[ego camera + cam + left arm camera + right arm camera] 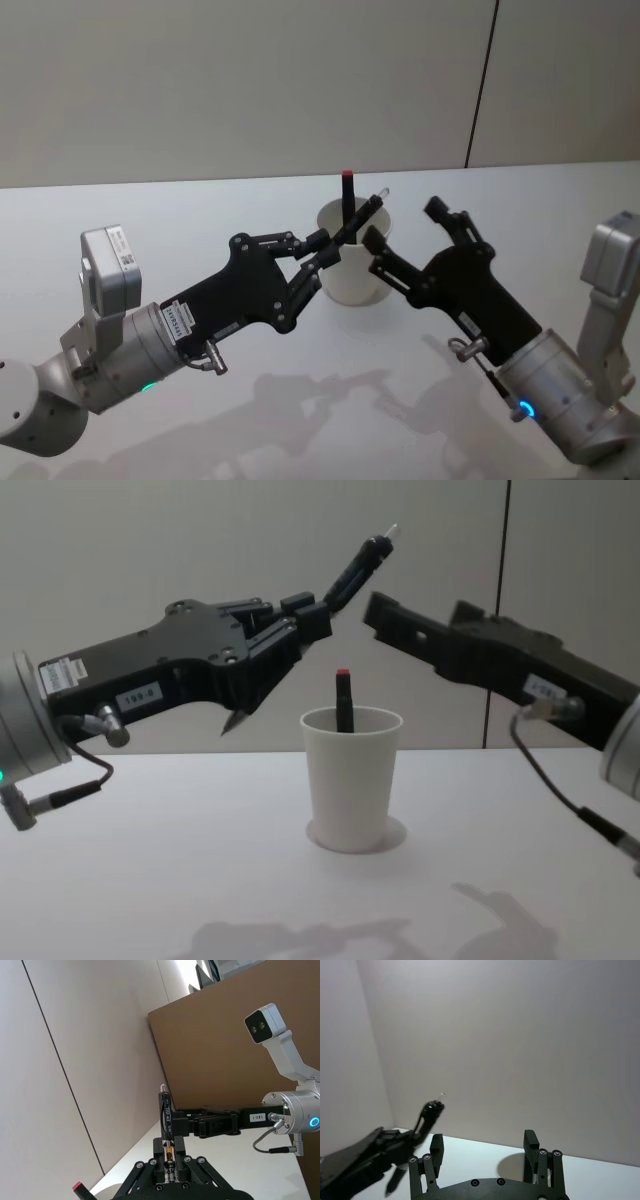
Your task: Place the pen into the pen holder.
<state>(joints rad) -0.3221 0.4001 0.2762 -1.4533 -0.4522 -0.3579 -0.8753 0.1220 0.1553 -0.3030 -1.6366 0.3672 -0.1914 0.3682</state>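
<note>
White table [150,830] below; left gripper [305,620] holds pen [357,568] tilted.

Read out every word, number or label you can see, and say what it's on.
"199-0": left label, on the left tool.
"183-1": right label, on the right tool.
Print on the pen in the left tool: too blurred to read.
Camera-box sticker: too small to read.
</note>
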